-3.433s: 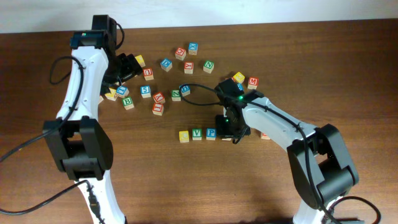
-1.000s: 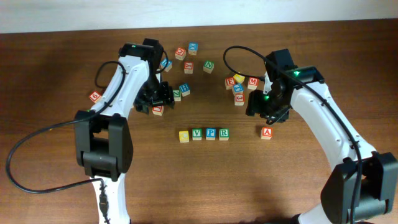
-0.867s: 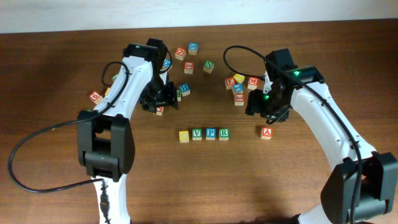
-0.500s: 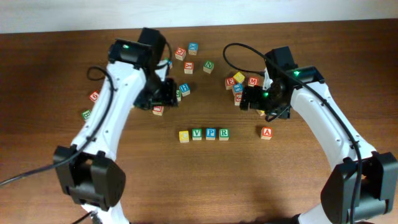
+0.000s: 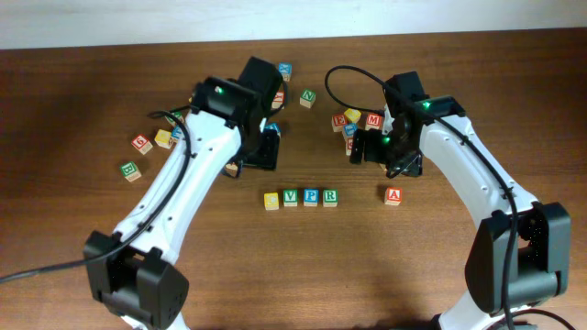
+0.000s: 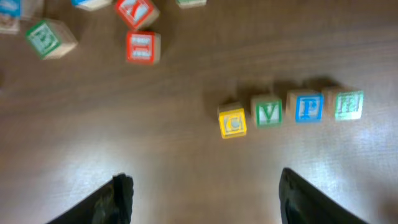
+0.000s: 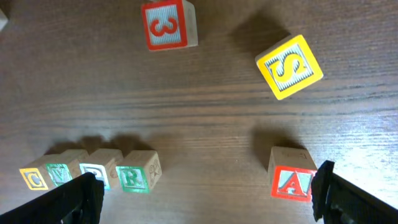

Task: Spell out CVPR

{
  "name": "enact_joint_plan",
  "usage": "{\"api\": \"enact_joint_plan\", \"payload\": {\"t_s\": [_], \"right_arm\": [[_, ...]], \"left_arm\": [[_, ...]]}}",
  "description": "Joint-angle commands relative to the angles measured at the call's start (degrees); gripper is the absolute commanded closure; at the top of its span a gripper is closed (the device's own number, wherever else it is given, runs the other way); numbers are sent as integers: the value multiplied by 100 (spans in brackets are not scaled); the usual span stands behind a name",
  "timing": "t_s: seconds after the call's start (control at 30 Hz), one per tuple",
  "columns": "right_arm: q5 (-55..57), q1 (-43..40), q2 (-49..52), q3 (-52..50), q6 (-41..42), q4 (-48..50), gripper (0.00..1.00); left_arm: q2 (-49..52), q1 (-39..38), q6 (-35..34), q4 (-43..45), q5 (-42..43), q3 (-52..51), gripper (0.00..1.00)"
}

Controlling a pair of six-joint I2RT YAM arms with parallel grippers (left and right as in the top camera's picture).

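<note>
Four blocks stand in a row on the table: yellow C (image 5: 271, 200), green V (image 5: 291, 197), blue P (image 5: 311, 196) and green R (image 5: 330, 196). The left wrist view shows the C (image 6: 232, 122), V (image 6: 268, 112), P (image 6: 308, 106) and R (image 6: 348, 104) ahead of my left gripper (image 6: 205, 186), which is open and empty. From overhead, the left gripper (image 5: 262, 149) hangs above and left of the row. My right gripper (image 5: 371, 149) is up and right of the row, open wide and empty (image 7: 208, 183), with the R (image 7: 134, 177) near its left finger.
A red A block (image 5: 393, 195) lies right of the row, by the right finger (image 7: 291, 182). A yellow S block (image 7: 289, 67) and a red 3 block (image 7: 166, 25) sit beyond. Loose blocks cluster at the back (image 5: 353, 124) and far left (image 5: 140, 144).
My left arm has swung right, bringing its gripper closer to the row. My right gripper has shifted slightly right and spread wider. The four-block row has not moved.
</note>
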Motion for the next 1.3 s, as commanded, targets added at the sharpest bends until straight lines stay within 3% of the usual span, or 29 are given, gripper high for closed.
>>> {"api": "enact_joint_plan", "payload": {"t_s": [0.0, 0.2, 0.23, 0.37, 0.4, 0.5, 0.63, 0.67, 0.77, 1.0, 1.27], "right_arm": [[-94, 31, 22, -68, 0, -177, 1], [-61, 269, 37, -107, 2, -299, 3], [111, 369, 46, -111, 24, -299, 13], [369, 437, 46, -284, 208, -205, 19], [365, 439, 46, -402, 149, -157, 19], [203, 439, 50, -780, 136, 92, 42], [-140, 439, 50, -1209, 140, 592, 54], [-138, 439, 50, -1329, 181, 741, 62], [-164, 439, 50, -1482, 332, 951, 83], [-46, 743, 52, -1700, 737, 1325, 96], [-63, 844, 52, -1808, 785, 1545, 96]], "left_arm": [[-20, 140, -149, 568, -68, -929, 30], [-13, 822, -420, 1475, 348, -1893, 28], [2, 909, -420, 1593, 402, -2100, 27], [2, 848, -426, 2280, 612, -2841, 39], [2, 833, -446, 2420, 643, -2968, 46], [4, 828, -876, 2796, 592, -3320, 64], [7, 822, -876, 2833, 629, -3488, 87], [20, 822, -876, 2833, 702, -3517, 93], [24, 822, -876, 2900, 748, -3563, 99], [24, 782, -874, 3088, 1027, -3569, 100], [535, 634, -866, 3316, 1606, -3630, 100]]}}
